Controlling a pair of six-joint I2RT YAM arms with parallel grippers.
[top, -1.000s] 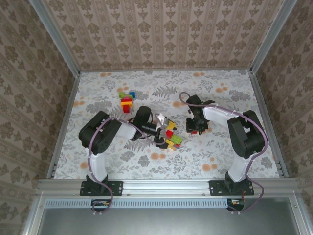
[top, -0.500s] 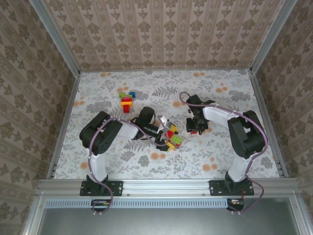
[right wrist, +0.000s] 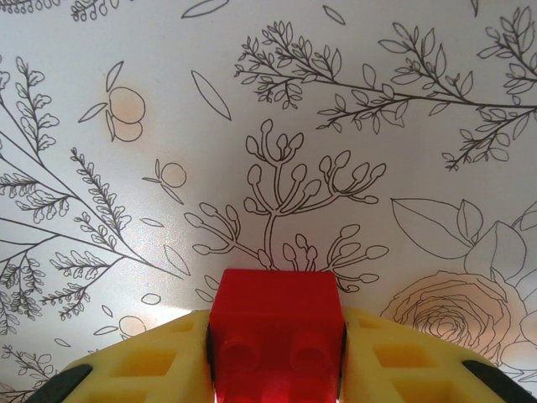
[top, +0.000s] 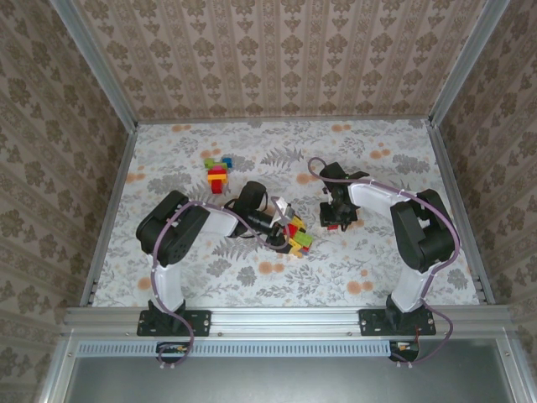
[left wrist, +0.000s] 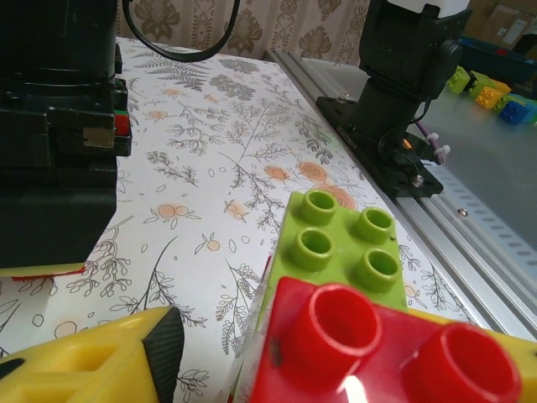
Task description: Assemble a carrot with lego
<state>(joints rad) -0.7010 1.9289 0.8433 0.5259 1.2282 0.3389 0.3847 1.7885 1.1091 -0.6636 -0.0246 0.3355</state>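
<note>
**Two grippers, each with lego at its tips**

Two yellow fingers (right wrist: 138, 365) of the right gripper (right wrist: 275, 363) are clamped on a red brick (right wrist: 277, 323), one against each of its sides, with its studs facing the wrist camera. The brick hangs over the flowered table (top: 377, 260). From above, this gripper points down near the middle of the table, slightly right of centre.

One yellow finger (left wrist: 84, 369) of the left gripper (top: 281, 220) shows at the lower left of its wrist view, with its dark pad facing inward. Just beside it is a second red brick (left wrist: 377, 353), studs up, with a narrow gap between pad and brick. The other finger is partly hidden behind that brick, so I cannot tell whether the fingers are pressing on anything. A green brick (left wrist: 344, 243) with four studs touches the far edge of the second red brick. From above, these belong to a small stack of bricks (top: 295, 237) in yellow, red and green at the tips of the left gripper, just left of the right gripper.

Well apart from both, toward the far left of the table, lies a loose pile of lego (top: 218, 172) in green, yellow, red and blue. Past the metal rail (left wrist: 470, 243), a few more bricks (left wrist: 491, 91) rest on a grey surface.
</note>
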